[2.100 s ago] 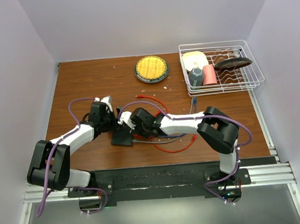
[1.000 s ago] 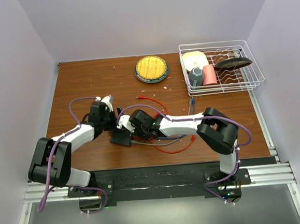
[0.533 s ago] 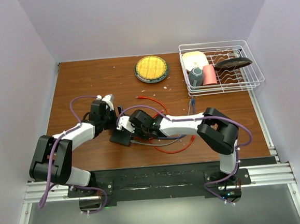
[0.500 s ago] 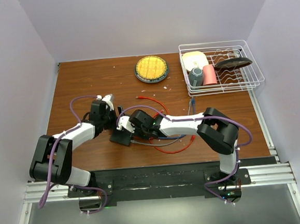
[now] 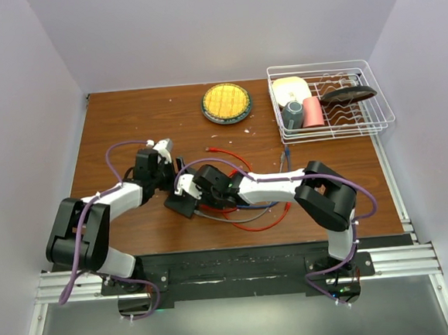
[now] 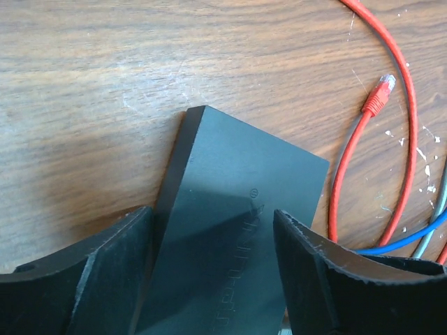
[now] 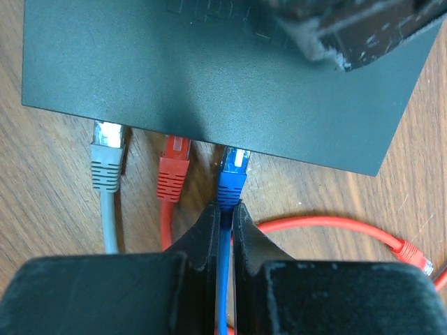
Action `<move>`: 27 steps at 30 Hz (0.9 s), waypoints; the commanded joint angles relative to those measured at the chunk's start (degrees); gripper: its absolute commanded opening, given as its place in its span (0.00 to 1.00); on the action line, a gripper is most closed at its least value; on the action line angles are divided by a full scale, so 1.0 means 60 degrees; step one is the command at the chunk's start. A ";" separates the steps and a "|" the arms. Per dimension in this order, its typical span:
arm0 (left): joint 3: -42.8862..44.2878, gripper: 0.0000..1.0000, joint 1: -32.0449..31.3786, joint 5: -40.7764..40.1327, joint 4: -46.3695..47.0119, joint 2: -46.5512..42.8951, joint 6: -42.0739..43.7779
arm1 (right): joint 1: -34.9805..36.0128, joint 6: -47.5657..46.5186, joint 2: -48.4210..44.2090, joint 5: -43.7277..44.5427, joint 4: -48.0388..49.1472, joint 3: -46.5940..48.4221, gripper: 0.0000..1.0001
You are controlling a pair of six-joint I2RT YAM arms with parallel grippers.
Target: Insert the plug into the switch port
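Your switch [image 5: 182, 206] lies flat on the counter [image 5: 119, 117], and both arms meet at it. Your left pincer [image 6: 213, 220] is spread wide at one short end of the switch, with one finger [image 6: 91, 272] on either side of the box. Whether those fingers press on the switch cannot be told. In the right wrist view, a blurred black-and-white part shows over the top of the switch at its far right corner.

Your right pincer [image 7: 225, 215] is pressed together on the blue cable [image 7: 224, 293], pinching it just behind the blue plug [image 7: 232, 174]. That plug points straight into the long edge of the switch, the edge that carries the sockets. Its clear tip meets that edge, but how deep it sits cannot be told. Just beside it on the same edge is a red plug [image 7: 172, 167], and next along is a grey plug [image 7: 106, 157]. Both have their tips at the switch as well.

A loose red plug [image 6: 377, 98] lies on the counter near the switch without touching it, and its red cable [image 6: 408, 139] curves past. Well away from the switch, toward the back of the counter, sits a round yellow dish [image 5: 226, 103]. A wire rack [image 5: 373, 94] with dishes in it stands well apart from the switch, in the back right corner.
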 commanded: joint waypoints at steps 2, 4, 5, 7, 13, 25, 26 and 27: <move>0.0205 0.68 -0.0121 0.1735 0.0567 0.0157 -0.0107 | 0.0135 0.0403 -0.0158 0.0521 0.1279 0.0513 0.00; 0.0132 0.66 -0.0121 0.1837 0.0567 0.0172 -0.0195 | 0.0120 0.0783 -0.0114 0.0523 0.1396 0.0528 0.00; 0.0088 0.65 -0.0121 0.1823 0.0567 0.0172 -0.0210 | 0.0091 0.0901 -0.0158 0.0479 0.1484 0.0499 0.00; -0.0029 0.64 -0.0121 0.1838 0.0567 0.0186 -0.0254 | 0.0091 0.1267 -0.0303 0.0333 0.1834 0.0309 0.00; -0.0249 0.60 -0.0121 0.2057 0.0655 0.0318 -0.0341 | 0.0077 0.1692 -0.0553 -0.0312 0.2859 -0.0145 0.00; -0.0674 0.52 -0.0136 0.2643 0.0934 0.0420 -0.0679 | -0.0128 0.2074 -0.0685 -0.0518 0.4296 -0.0293 0.00; -0.0703 0.52 -0.0136 0.2702 0.0933 0.0421 -0.0693 | -0.0158 0.2117 -0.0714 -0.0532 0.4341 -0.0293 0.00; -0.0689 0.50 -0.0150 0.2775 0.0904 0.0479 -0.0708 | -0.0187 0.2161 -0.0744 -0.0503 0.4399 -0.0278 0.00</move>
